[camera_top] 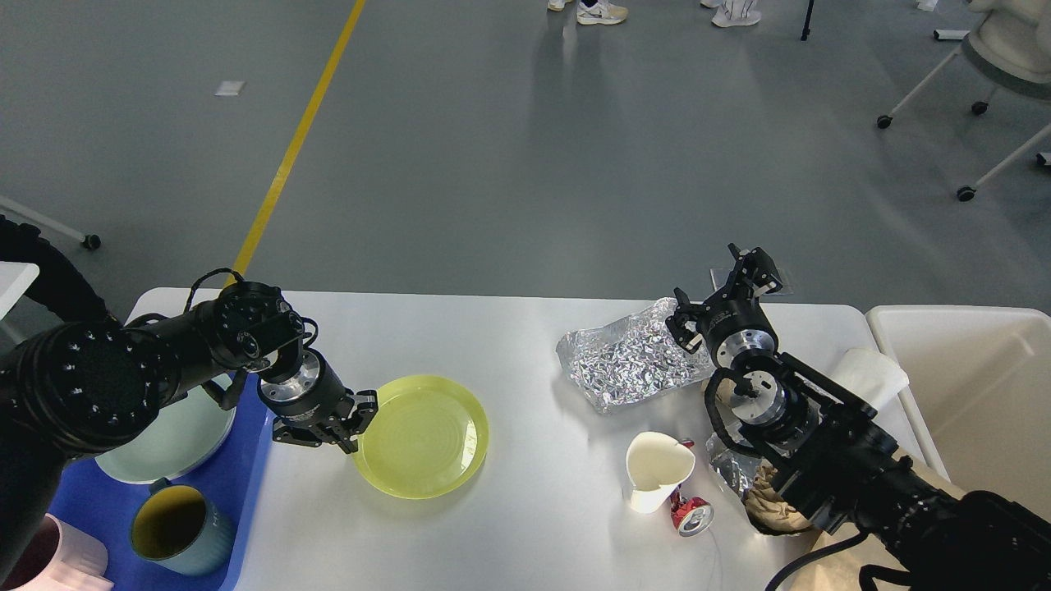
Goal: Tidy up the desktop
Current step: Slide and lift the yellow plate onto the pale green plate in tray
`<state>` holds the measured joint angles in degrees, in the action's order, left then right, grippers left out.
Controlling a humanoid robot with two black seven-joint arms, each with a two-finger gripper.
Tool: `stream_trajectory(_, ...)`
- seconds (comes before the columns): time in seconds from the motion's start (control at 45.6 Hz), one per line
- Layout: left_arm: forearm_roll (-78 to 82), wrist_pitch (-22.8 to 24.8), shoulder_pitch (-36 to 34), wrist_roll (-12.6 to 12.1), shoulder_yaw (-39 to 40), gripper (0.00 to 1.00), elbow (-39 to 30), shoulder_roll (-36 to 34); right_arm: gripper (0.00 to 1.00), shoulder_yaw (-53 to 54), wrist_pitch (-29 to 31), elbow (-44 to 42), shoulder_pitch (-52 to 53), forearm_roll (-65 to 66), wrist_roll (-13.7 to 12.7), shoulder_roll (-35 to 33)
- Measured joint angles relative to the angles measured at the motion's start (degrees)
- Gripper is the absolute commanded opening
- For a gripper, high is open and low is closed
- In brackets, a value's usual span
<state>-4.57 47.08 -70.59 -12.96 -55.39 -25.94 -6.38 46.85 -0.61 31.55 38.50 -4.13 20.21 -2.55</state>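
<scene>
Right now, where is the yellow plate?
In the head view the yellow plate is held just above the desktop, left of centre, just right of the blue tray, with the left gripper at its left rim.

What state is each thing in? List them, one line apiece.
Left gripper: closed, fingers at the yellow plate's rim.
Right gripper: open, empty, above the foil.
Yellow plate: held just above the desktop, empty.
Aluminium foil sheet: crumpled.
Paper cup: dented, rim torn.
Red can: crushed, on its side.
Blue mug: upright on the blue tray, empty.
Off-white bin: open.
</scene>
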Motion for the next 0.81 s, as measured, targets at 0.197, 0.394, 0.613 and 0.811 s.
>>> stream_trajectory(0.197,0.0,2.7,-2.4,-0.9,0.2,0.00,-0.2,-1.5,1.00,0.0,0.0,0.0,0.0,0.0,0.0,0.0)
stream_trajectory(0.394,0.2,6.9,-7.3,-1.0,0.6,0.00,-0.2,-4.6,1.00,0.0,0.0,0.0,0.0,0.0,0.0,0.0)
stream_trajectory(0.613,0.2,7.9,-13.4,-1.4,0.8,0.00,-0.2,-6.7,1.00,0.0,0.0,0.0,0.0,0.0,0.0,0.0)
stream_trajectory(0.811,-0.2,7.9,-20.4,-1.5,2.5,0.00,-0.4,-11.6,1.00,0.0,0.0,0.0,0.0,0.0,0.0,0.0)
